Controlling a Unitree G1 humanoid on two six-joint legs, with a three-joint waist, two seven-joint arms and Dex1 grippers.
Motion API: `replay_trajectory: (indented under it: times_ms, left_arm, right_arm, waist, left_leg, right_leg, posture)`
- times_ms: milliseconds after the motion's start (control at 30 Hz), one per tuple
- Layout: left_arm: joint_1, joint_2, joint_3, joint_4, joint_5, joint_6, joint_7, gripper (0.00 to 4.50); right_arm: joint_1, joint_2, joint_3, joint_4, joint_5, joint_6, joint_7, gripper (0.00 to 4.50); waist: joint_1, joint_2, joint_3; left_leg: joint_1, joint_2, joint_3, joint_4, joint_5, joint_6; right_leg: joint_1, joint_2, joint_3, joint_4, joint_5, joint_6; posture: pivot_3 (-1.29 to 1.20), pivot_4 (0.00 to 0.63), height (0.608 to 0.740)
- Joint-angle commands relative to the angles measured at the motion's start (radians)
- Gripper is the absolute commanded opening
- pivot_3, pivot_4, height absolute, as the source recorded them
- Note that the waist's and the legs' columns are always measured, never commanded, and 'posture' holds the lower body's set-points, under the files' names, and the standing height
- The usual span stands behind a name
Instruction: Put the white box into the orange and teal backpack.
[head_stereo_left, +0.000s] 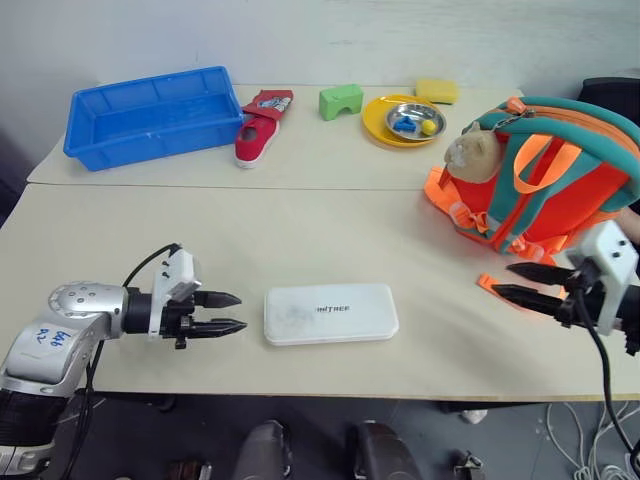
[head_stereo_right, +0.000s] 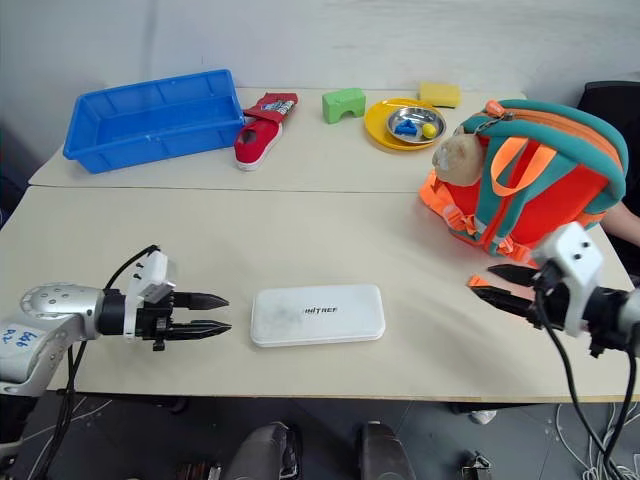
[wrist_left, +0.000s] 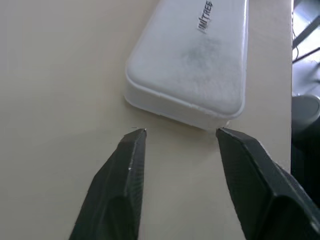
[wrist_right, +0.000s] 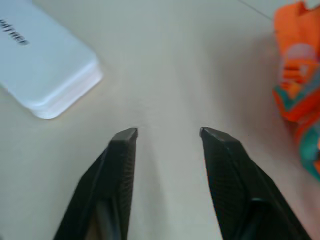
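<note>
One white box lies flat on the table, untouched. Left gripper sits just beside it at 9 o'clock, fingers apart, empty. Right gripper at 3 o'clock, fingers apart, empty, near the orange and teal backpack.

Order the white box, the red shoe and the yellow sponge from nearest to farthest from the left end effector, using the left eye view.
From the left end effector:
1. white box, just ahead of its fingertips.
2. red shoe, far side, beside the blue tray.
3. yellow sponge, far right corner.
</note>
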Motion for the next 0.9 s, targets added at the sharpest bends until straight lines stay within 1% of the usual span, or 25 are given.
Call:
replay_trajectory:
  times_ms: [33,67,100,133,167,267,367,667,900]
  left_arm:
    - [-0.045,0.001,-0.053,0.011,0.039,-0.038,-0.038,1.11]
    - [-0.056,-0.003,-0.067,0.017,0.047,-0.04,-0.04,0.83]
    - [-0.067,-0.009,-0.078,0.022,0.052,-0.038,-0.04,0.47]
    - [-0.078,-0.017,-0.089,0.026,0.057,-0.035,-0.04,0.17]
    - [-0.087,-0.024,-0.1,0.03,0.061,-0.034,-0.04,0.03]
    - [-0.109,-0.052,-0.117,0.042,0.052,-0.026,-0.052,0.03]
    - [-0.133,-0.069,-0.141,0.08,0.084,-0.031,-0.04,0.03]
    - [-0.185,-0.094,-0.169,0.185,0.16,-0.103,-0.054,0.03]
    - [-0.292,-0.2,-0.186,0.27,0.167,-0.081,-0.034,0.03]
  right_arm:
    - [-0.063,-0.006,0.128,-0.086,-0.02,-0.037,0.022,0.75]
    - [-0.082,0.002,0.172,-0.094,-0.033,-0.045,0.021,0.48]
    - [-0.096,0.009,0.208,-0.097,-0.049,-0.053,0.017,0.05]
    - [-0.107,0.016,0.244,-0.095,-0.07,-0.065,0.012,0.0]
    - [-0.116,0.021,0.281,-0.091,-0.095,-0.077,0.007,0.0]
    - [-0.149,0.055,0.38,-0.048,-0.18,-0.118,-0.022,0.0]
    - [-0.205,0.113,0.431,0.028,-0.237,-0.103,-0.086,0.0]
    - [-0.22,0.179,0.498,0.023,-0.28,-0.095,-0.104,0.0]
    - [-0.197,0.216,0.505,-0.031,-0.261,-0.062,-0.114,0.0]
  waist:
    - [0.0,0.0,0.0]
    - [-0.001,0.0,0.0]
    - [-0.001,0.0,0.0]
    - [-0.001,0.0,0.0]
    - [-0.001,0.0,0.0]
    - [-0.001,-0.001,0.0]
    - [-0.001,-0.001,0.0]
    - [0.0,-0.001,0.0]
    - [0.003,-0.001,0.0]
  left_leg:
    - [0.0,0.0,0.0,0.0,0.0,0.001]
    - [0.0,0.0,0.0,0.001,-0.002,0.003]
    - [0.0,0.0,0.0,0.001,-0.002,0.003]
    - [0.0,0.0,0.0,0.0,-0.002,0.003]
    - [0.0,0.0,0.0,0.0,-0.002,0.003]
    - [-0.001,0.0,0.0,0.001,-0.001,0.001]
    - [-0.001,0.0,0.0,0.003,0.001,0.0]
    - [-0.001,0.0,-0.001,0.003,0.001,0.0]
    - [-0.002,0.0,-0.001,0.004,0.001,0.0]
  right_leg:
    - [0.0,0.0,0.0,0.0,0.0,0.0]
    - [0.0,0.0,0.0,0.0,0.0,0.0]
    - [0.0,0.0,0.0,0.0,0.0,0.0]
    - [0.0,0.0,0.0,0.001,0.0,0.0]
    - [-0.001,0.0,0.0,0.0,0.0,0.0]
    - [-0.001,0.0,0.0,0.0,0.0,0.0]
    - [-0.001,0.0,0.0,0.001,0.0,0.0]
    - [-0.001,0.0,-0.001,0.002,0.0,0.0]
    - [-0.001,0.0,-0.002,0.003,0.0,0.0]
  posture:
    - [0.0,0.15,0.74]
    - [0.0,0.15,0.74]
    - [0.0,0.15,0.74]
    - [0.0,0.15,0.74]
    - [0.0,0.15,0.74]
    - [0.0,0.15,0.74]
    - [0.0,0.15,0.74]
    - [0.0,0.15,0.74]
    - [0.0,0.15,0.74]
